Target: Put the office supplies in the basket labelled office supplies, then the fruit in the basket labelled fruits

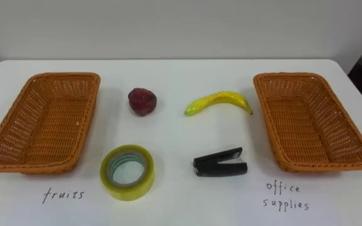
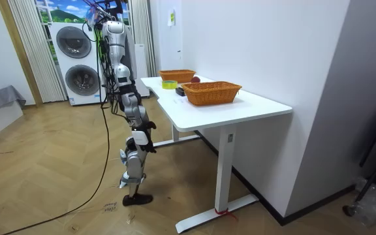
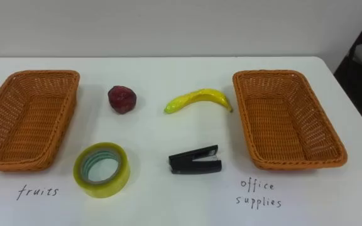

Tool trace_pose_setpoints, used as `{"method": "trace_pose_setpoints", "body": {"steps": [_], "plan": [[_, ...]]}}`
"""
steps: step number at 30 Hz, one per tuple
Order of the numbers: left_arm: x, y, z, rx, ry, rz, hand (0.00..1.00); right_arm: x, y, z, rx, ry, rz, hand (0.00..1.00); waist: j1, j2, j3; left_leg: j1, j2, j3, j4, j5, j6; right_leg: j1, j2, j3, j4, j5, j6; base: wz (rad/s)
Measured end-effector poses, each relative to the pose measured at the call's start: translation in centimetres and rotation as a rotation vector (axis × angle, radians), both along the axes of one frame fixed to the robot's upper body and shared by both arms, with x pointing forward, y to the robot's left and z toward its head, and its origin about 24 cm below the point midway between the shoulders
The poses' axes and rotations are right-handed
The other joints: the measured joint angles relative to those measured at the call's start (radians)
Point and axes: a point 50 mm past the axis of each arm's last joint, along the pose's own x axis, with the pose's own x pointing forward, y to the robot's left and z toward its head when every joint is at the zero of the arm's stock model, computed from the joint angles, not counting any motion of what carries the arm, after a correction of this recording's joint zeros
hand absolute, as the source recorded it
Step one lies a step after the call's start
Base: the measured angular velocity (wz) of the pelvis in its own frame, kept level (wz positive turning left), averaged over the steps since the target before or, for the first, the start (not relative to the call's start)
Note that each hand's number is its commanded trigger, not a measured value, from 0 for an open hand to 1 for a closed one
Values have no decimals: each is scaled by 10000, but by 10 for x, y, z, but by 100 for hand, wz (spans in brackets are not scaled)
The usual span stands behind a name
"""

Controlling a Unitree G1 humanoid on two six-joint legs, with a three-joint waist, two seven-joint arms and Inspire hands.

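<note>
Nothing is sorted yet. Take the stapler point(image 1: 220, 163) as your mark: the tape roll point(image 1: 127, 171) lies left of it, the banana point(image 1: 219, 100) just behind, and the red fruit point(image 1: 142, 101) behind and left. The fruits basket point(image 1: 61, 76) flanks it far left and the office basket point(image 1: 288, 76) right, likely so either side reaches. Your right hand point(image 2: 142, 124) hangs by the hip, fully open.

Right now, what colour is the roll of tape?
The roll of tape is yellow-green, clearest in the left eye view.
</note>
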Motion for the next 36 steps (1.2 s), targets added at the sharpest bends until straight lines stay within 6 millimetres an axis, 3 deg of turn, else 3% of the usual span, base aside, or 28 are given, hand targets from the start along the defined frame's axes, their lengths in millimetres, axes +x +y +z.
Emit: {"method": "trace_pose_setpoints", "body": {"steps": [24,31,36], "plan": [[-1,1,0,128,217,-445,0,-6,-1,0,-188,317,-326,0,-20,4,-9,131,3,2,-95,-1,0,153,17,82,-1,-1,0,0],[-2,0,0,-24,349,28,0,-17,-4,0,-435,916,-1413,0,-68,-10,-21,147,-3,28,-94,0,1,128,15,106,-5,-9,0,0],[-9,2,1,-174,558,594,0,-44,-11,3,-837,1678,-3194,0,-338,-16,-40,184,-1,60,-161,1,2,133,12,102,21,-23,5,0]]}}
